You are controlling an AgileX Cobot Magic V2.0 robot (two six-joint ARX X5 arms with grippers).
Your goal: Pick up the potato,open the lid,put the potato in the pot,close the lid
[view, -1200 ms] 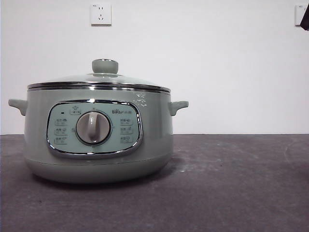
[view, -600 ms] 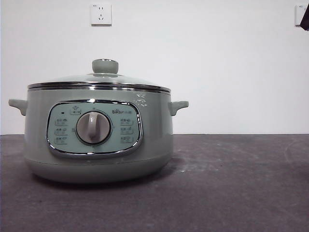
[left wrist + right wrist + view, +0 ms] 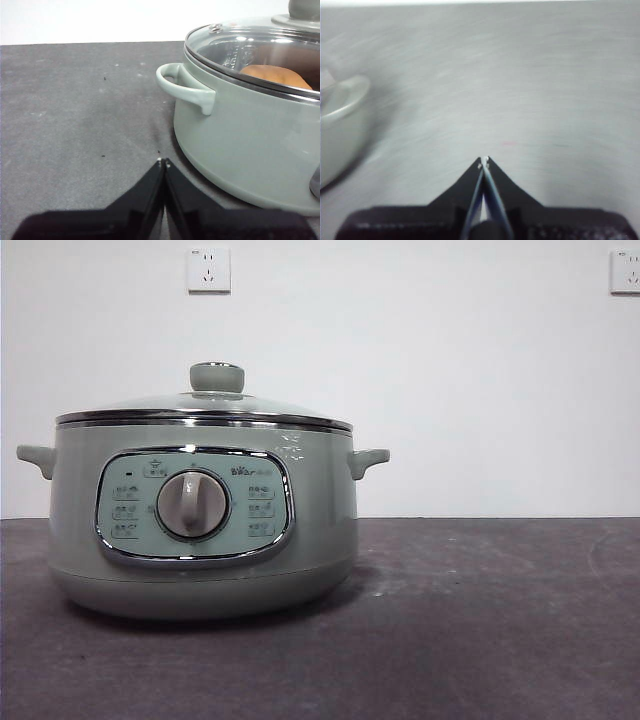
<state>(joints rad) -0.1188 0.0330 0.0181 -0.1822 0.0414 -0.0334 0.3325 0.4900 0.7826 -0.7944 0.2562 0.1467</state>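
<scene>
The left gripper is clenched, tips touching, holding nothing, low over the table just beside the pot, near one side handle. The lid sits closed on the pot, and the potato lies inside it, seen through the glass. The right gripper is also clenched and empty, apart from the pot; its picture is blurred. The black tip seen earlier at the front view's top right corner, far from the pot, is gone.
</scene>
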